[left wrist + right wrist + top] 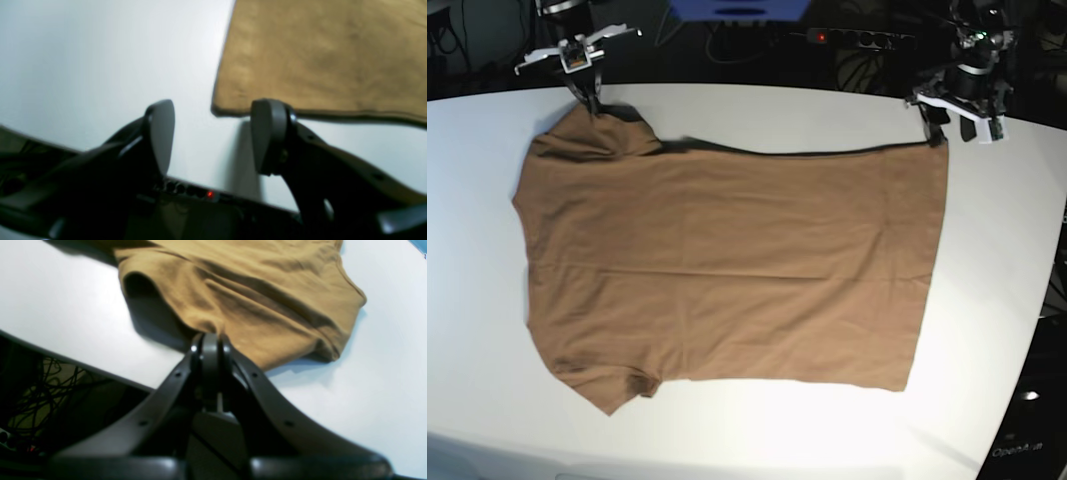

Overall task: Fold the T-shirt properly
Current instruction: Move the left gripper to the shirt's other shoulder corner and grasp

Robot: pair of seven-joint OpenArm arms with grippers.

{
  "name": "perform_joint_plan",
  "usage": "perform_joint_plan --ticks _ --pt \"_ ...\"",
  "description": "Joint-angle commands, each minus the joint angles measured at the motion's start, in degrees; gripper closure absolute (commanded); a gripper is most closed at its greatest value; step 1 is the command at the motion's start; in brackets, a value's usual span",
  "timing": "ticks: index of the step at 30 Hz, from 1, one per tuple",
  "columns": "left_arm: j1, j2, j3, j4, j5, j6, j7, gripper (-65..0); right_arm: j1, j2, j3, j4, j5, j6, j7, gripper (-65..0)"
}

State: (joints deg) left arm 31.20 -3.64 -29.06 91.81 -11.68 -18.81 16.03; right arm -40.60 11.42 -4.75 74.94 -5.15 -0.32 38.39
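Fingers (209,343) pinch T-shirt (727,265) on white table (987,260), cables (43,386) behind.

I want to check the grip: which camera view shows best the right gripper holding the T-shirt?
The right wrist view: the right gripper is shut on a raised fold of the T-shirt. The base view shows it small at the sleeve. The left wrist view shows only the hem corner.

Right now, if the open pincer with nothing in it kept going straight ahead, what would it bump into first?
Probably the T-shirt. The left pincer points at its near corner, with only a bare strip of white table between. One fingertip may already overlap the hem; depth is unclear.
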Motion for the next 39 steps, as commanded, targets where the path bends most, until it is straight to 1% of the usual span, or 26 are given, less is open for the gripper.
perform_joint_plan --ticks 1,8,12,16,17,21,24,25,27,29,32,34,39 --pt "0.32 -0.36 -0.17 0.19 -0.49 -0.58 -0.25 -35.6 -0.76 0.40 0.14 -0.26 -0.17 0.10 -2.92 -0.1" --pt "-0.65 -0.36 0.18 -0.07 -0.49 -0.58 -0.25 -35.6 -0.59 0.40 0.14 -0.26 -0.17 0.10 -2.92 -0.1" --pt "-0.92 -0.36 0.18 -1.04 -0.49 -0.58 -0.16 -35.4 -0.50 0.40 0.14 -0.26 -0.17 0.10 -4.59 -0.1" --pt "-1.53 -0.36 0.27 -1.66 -0.49 -0.58 -0.16 -35.3 -0.41 0.40 0.14 -0.26 -0.17 0.10 -4.77 -0.1" --pt "-1.97 -0.36 0.36 -1.66 -0.49 -0.58 0.36 -35.3 -0.41 0.40 0.14 -0.26 -0.08 0.10 -4.77 -0.1" --pt "-4.08 -0.45 0.36 -1.66 -0.49 -0.66 6.43 -35.1 -0.41 0.40 0.14 -0.17 -0.08 0.10 -4.77 -0.1" --pt "-4.87 -0.45 0.36 -1.66 -0.49 -0.75 8.01 -34.8 -0.41 0.40 0.14 -0.17 -0.08 0.10 -4.77 -0.1" --pt "-4.87 -0.45 0.36 -1.66 -0.49 -0.93 8.36 -33.7 -0.41 0.40 0.14 -0.17 -0.08 0.10 -4.77 -0.1" --pt "-4.96 -0.45 0.36 -1.66 -0.49 -2.77 8.98 -28.5 -0.41 0.40 0.14 -0.17 -0.08 0.10 -4.77 -0.1" --pt "-5.93 -0.45 0.27 -1.66 -0.49 -4.53 10.47 -20.4 -0.41 0.40 0.14 -0.17 -0.08 0.10 -4.77 -0.1" --pt "-6.10 -0.45 0.00 -1.66 -0.49 -5.15 13.37 -9.8 -0.41 0.40 0.14 -0.17 -0.08 0.10 -4.77 -0.1" --pt "-6.10 -0.45 0.00 -1.66 -0.49 -5.15 13.90 -6.5 -0.41 0.40 0.14 -0.17 -0.08 0.10 -4.77 -0.1" --pt "-6.10 -0.45 0.00 -1.66 -0.49 -5.15 14.17 -2.3 -0.41 0.40 0.05 -0.08 -0.08 0.10 -4.77 -0.1"
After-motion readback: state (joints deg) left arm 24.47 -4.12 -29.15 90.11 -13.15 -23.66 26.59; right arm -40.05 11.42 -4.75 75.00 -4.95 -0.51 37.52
